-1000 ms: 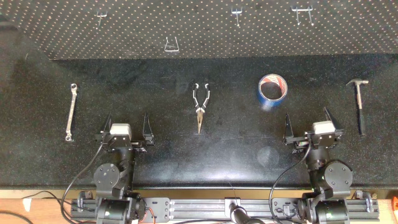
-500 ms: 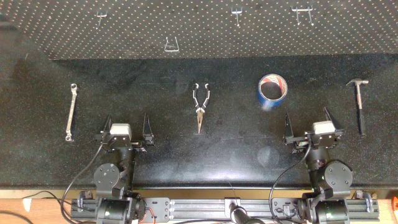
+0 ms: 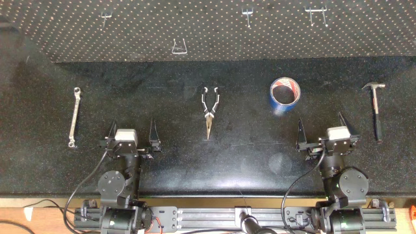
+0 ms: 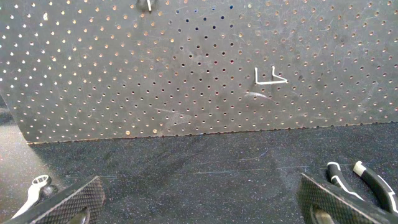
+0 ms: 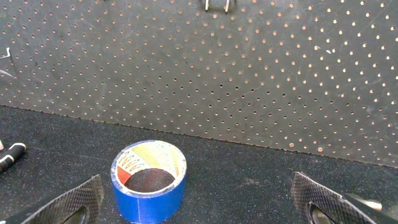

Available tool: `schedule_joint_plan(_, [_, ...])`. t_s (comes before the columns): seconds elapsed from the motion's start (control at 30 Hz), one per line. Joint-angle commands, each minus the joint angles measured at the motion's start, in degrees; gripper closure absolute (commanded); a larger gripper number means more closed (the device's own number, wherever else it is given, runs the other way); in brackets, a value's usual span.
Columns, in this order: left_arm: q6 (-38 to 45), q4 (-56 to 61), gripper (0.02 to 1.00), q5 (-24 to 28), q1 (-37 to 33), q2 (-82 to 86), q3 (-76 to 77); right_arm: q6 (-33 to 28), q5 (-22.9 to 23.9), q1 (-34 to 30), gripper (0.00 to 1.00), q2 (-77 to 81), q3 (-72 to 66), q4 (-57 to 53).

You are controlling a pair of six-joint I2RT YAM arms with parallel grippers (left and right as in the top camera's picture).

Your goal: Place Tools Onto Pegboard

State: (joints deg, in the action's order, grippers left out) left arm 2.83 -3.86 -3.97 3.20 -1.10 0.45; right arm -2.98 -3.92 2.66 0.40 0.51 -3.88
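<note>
On the black mat lie a silver wrench (image 3: 75,117) at the left, black-and-white-handled pliers (image 3: 209,109) in the middle, a roll of blue tape (image 3: 285,93) and a hammer (image 3: 375,108) at the right. The pegboard (image 3: 208,26) stands along the far edge with wire hooks (image 3: 179,47). My left gripper (image 3: 133,132) rests open near the front, between wrench and pliers. My right gripper (image 3: 322,130) is open too, in front of the tape (image 5: 149,180). In the left wrist view the wrench head (image 4: 37,186) and the pliers handles (image 4: 364,183) show at the sides.
More hooks hang higher on the pegboard: one at the left (image 3: 104,17), one in the middle (image 3: 246,13), a double one at the right (image 3: 316,13). A hook (image 4: 269,78) faces the left wrist camera. Bare mat stretches between the tools.
</note>
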Motion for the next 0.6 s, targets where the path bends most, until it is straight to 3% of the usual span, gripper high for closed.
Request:
schedule_joint_plan(0.03, [0.68, -0.28, 0.023, 0.17, 0.20, 0.92, -0.13, -0.74, 0.50, 0.28, 0.018, -0.35, -0.22, -0.17])
schedule_joint_plan(0.13, [0.66, -0.35, 0.023, 0.39, 0.20, 0.92, -0.13, -0.74, 0.52, 0.28, 0.018, -0.35, -0.22, -0.17])
schedule_joint_plan(0.23, [2.32, -3.67, 0.025, 4.09, -0.15, -1.79, 2.93, -0.74, 0.52, 0.28, 0.018, -0.35, -0.22, -0.17])
schedule_joint_plan(0.3, [10.51, -15.74, 0.025, 3.67, -6.71, -17.09, 16.15, -0.74, 0.50, 0.28, 0.018, -0.35, -0.22, -0.17])
schedule_joint_plan(0.4, [11.76, -35.21, 0.025, -2.91, -22.93, -41.44, 37.44, -0.74, 0.50, 0.28, 0.020, -0.35, -0.22, -0.17])
schedule_joint_plan(0.5, [20.83, -46.53, 0.025, -2.34, -39.69, -63.12, 53.18, -0.74, 0.52, 0.28, 0.018, -0.35, -0.22, -0.17])
schedule_joint_plan(0.57, [29.66, -52.28, 0.025, 0.39, -45.05, -75.19, 62.20, -0.74, 0.52, 0.28, 0.018, -0.35, -0.22, -0.17])
schedule_joint_plan(0.6, [29.66, -53.02, 0.023, 0.39, -45.33, -79.43, 65.00, -0.74, 0.50, 0.28, 0.018, -0.35, -0.22, -0.17])
